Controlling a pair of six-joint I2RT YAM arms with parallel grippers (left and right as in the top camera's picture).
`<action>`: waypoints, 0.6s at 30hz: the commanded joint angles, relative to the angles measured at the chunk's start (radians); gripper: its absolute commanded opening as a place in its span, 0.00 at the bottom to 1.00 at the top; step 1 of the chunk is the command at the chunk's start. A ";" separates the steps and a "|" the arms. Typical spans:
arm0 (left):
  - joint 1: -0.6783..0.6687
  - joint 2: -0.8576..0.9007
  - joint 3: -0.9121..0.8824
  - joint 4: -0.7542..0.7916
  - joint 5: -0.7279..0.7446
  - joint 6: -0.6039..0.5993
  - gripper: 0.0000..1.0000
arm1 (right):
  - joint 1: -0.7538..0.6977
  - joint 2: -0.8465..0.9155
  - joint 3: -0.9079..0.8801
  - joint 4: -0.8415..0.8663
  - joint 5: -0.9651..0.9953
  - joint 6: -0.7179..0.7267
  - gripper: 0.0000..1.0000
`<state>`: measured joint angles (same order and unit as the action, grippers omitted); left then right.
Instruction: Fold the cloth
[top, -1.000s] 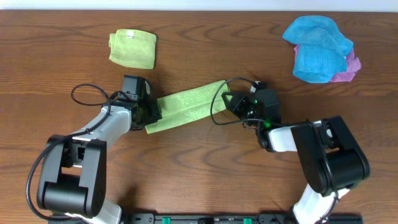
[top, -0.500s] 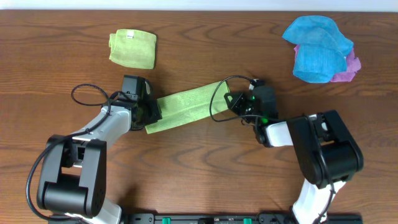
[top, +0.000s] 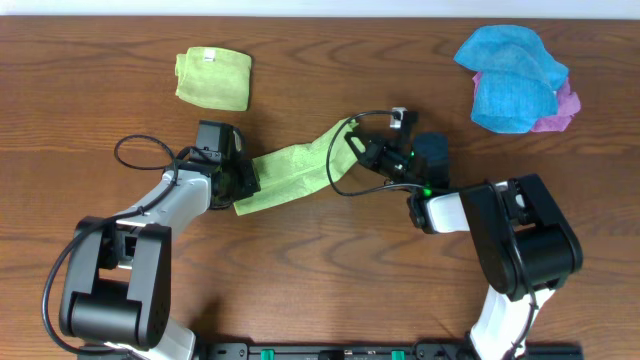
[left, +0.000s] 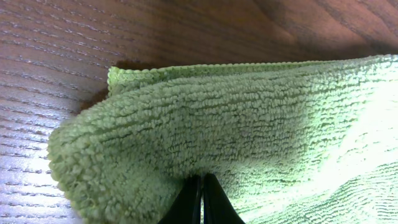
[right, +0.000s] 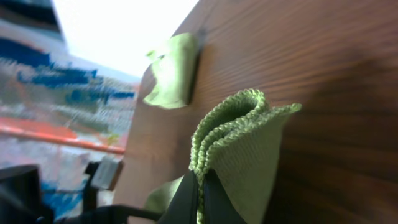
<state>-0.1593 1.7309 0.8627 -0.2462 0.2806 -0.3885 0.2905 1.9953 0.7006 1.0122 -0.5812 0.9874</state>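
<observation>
- Overhead view first. What is on the brown wooden desk (top: 320, 270)?
- One long green fuzzy cloth (top: 290, 170). It lies in the middle of the frame, like a strip going from lower left up to the right.
- Who is holding it?
- Both arms. The left tool (top: 240, 183) is closed on the left end, low by the desk. The left wrist view shows its black tips (left: 198, 198) pinched tight, with the cloth (left: 249, 124) bunched over them. The right tool (top: 352, 142) is closed on the right end. In the right wrist view the doubled edge (right: 239, 124) sticks up from between its tips.
- What is new since a second ago?
- Back then the right end lay flat, further to the right. Now it looks lifted off the desk and has moved a bit up and to the left. The left end has not moved.
- So what does that mean?
- I think the fold has begun. The right end has to travel over to the left end, so the strip gets half as long. It is not there yet. Most of the cloth is still flat.
- Anything else around?
- A small folded green cloth (top: 212, 78) sits at the upper left. A heap of blue cloth (top: 510, 75) sits at the upper right, on a purple one (top: 566, 106). Both are well apart from the work.
</observation>
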 joint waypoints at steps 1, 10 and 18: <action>-0.004 0.014 0.006 0.005 -0.026 0.007 0.06 | 0.023 -0.035 0.030 0.006 -0.089 0.031 0.01; -0.004 0.014 0.006 0.024 -0.026 0.007 0.05 | 0.130 -0.066 0.091 0.022 -0.118 0.073 0.01; -0.004 0.014 0.006 0.037 -0.026 0.007 0.06 | 0.261 -0.066 0.156 -0.014 -0.100 0.074 0.01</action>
<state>-0.1593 1.7309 0.8627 -0.2119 0.2764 -0.3885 0.5140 1.9549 0.8295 1.0092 -0.6815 1.0470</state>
